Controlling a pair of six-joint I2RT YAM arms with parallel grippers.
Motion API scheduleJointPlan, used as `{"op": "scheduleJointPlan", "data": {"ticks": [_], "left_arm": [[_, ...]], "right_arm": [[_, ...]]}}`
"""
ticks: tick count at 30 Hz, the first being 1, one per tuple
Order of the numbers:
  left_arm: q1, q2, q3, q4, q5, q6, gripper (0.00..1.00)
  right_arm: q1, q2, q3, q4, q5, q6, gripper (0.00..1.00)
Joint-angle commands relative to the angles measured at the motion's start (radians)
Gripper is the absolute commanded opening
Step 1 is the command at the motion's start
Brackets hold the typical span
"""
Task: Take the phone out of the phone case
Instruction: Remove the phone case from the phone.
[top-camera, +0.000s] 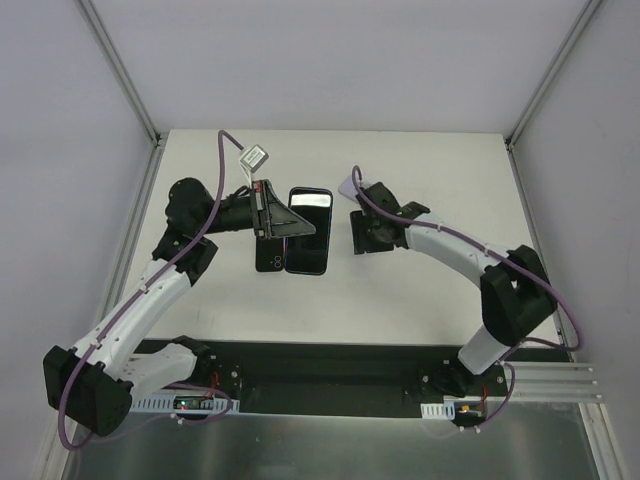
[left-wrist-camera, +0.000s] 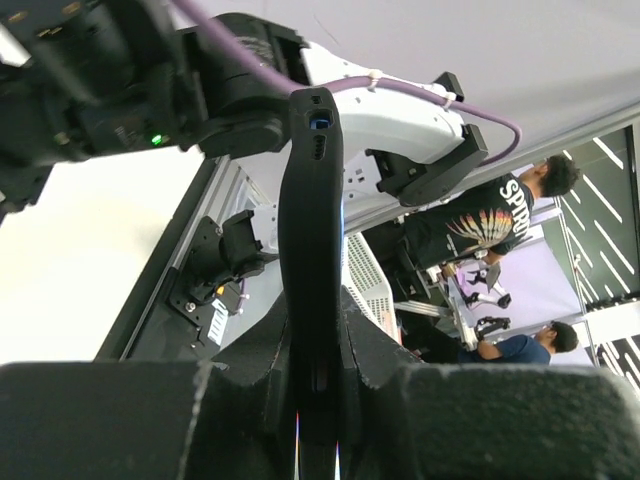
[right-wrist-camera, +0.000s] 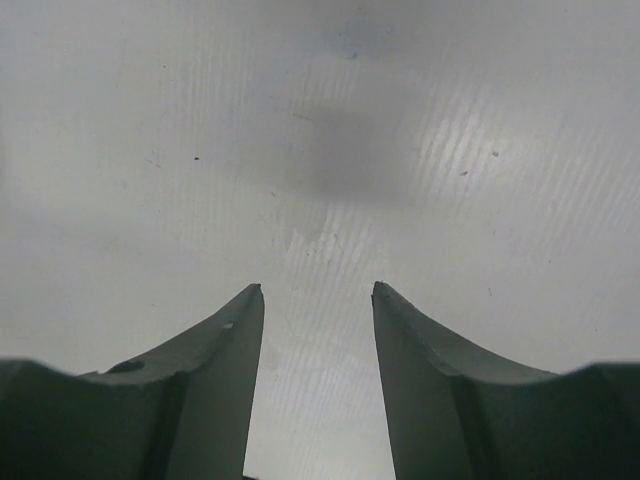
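The black phone (top-camera: 308, 254) is held up above the white table, screen up, in the middle of the top view. Just left of it the black phone case (top-camera: 268, 260) is up in the air, joined to the phone, with my left gripper (top-camera: 270, 232) shut on it. In the left wrist view the case (left-wrist-camera: 312, 220) shows edge-on as a thin black strip with cut-outs, pinched at my left gripper (left-wrist-camera: 320, 400). My right gripper (top-camera: 354, 234) hangs open to the right of the phone. In the right wrist view that gripper (right-wrist-camera: 318, 290) has only bare table between its fingers.
A small white tag (top-camera: 255, 155) hangs on the left arm's purple cable near the table's far side. Grey enclosure walls (top-camera: 120, 80) bound the table left and right. A black base strip (top-camera: 320, 375) runs along the near edge.
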Motion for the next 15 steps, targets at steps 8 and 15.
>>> {"op": "scheduleJointPlan", "data": {"ticks": [8, 15], "left_arm": [[0.001, 0.003, -0.005, 0.111, 0.052, 0.025, 0.00], [0.001, 0.041, -0.040, 0.178, 0.141, 0.105, 0.00]], "right_arm": [[-0.166, -0.340, -0.022, 0.119, -0.384, 0.114, 0.53], [-0.223, -0.465, 0.087, 0.139, -0.481, 0.173, 0.62]]}}
